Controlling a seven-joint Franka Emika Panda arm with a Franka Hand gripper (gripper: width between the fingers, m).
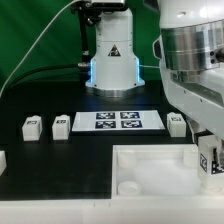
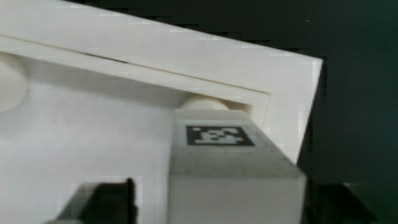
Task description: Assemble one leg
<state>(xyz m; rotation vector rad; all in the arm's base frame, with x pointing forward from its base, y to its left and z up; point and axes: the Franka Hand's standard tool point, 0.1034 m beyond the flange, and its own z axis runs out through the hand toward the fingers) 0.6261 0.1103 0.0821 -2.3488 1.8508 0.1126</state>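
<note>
My gripper (image 1: 208,168) is opening around a leg (image 1: 209,160), a small white block with a black-and-white tag. The leg stands upright at the large white panel (image 1: 150,172), near the corner on the exterior view's right. In the wrist view the leg (image 2: 231,165) sits between the dark fingers (image 2: 111,202) of the gripper (image 2: 228,208), with its tag facing the camera. The leg's end lies right by a round corner socket (image 2: 210,101) of the panel (image 2: 89,140). Whether it touches the socket is hidden.
Loose legs stand on the black table: two on the exterior view's left (image 1: 32,126) (image 1: 61,125) and one on the right (image 1: 177,123). The marker board (image 1: 118,121) lies between them. The arm's lit base (image 1: 113,65) stands behind. A white piece (image 1: 2,158) shows at the left edge.
</note>
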